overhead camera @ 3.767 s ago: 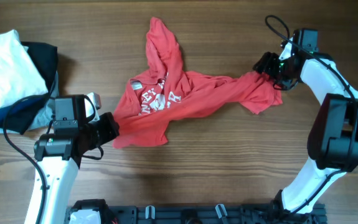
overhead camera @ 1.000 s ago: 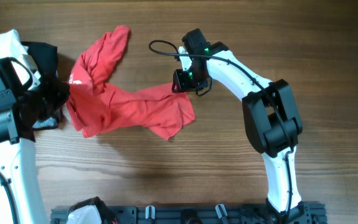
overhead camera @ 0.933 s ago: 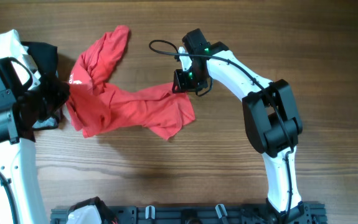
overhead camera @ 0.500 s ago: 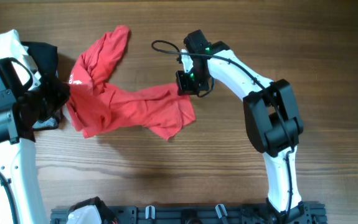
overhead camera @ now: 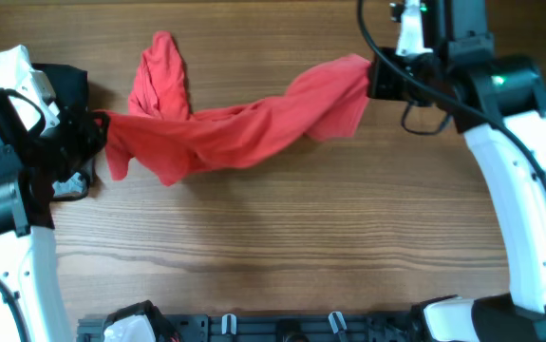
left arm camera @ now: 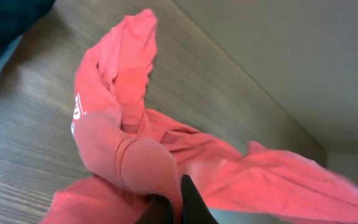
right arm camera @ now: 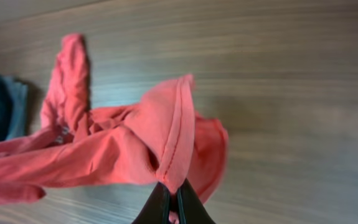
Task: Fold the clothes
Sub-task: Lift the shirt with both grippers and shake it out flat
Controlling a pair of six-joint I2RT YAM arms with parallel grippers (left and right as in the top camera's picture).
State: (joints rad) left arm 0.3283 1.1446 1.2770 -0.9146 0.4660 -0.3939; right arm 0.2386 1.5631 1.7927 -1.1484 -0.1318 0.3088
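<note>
At the far left edge of the counter [overhead camera: 282, 247] sits a pile of other clothes [overhead camera: 7, 95], white over dark, close beside the left arm. The left pincer [overhead camera: 99, 130] is closed tight on a bunched end of the red shirt [overhead camera: 235, 128]; its wrist view shows the cloth wadded right at the fingertips. From there the shirt runs rightward as a twisted band, with one loose flap [overhead camera: 163, 71] lying toward the far edge. The right pincer [overhead camera: 375, 80] is clamped on the other end, and its wrist view shows the fingertips pinching a stitched hem.

The step in hand looks like spreading: the garment is drawn out between both arms but is roped and twisted, not flat, so no fold has begun. The next move probably calls for untwisting it and laying it down flat on the counter, most likely with the same grips kept and the shirt pulled taut between them, though both holds are on bunched cloth.

Open wood lies in front of the shirt and across the middle, giving ample room. The left end is cramped by the pile, and the right pincer sits near the far edge.
</note>
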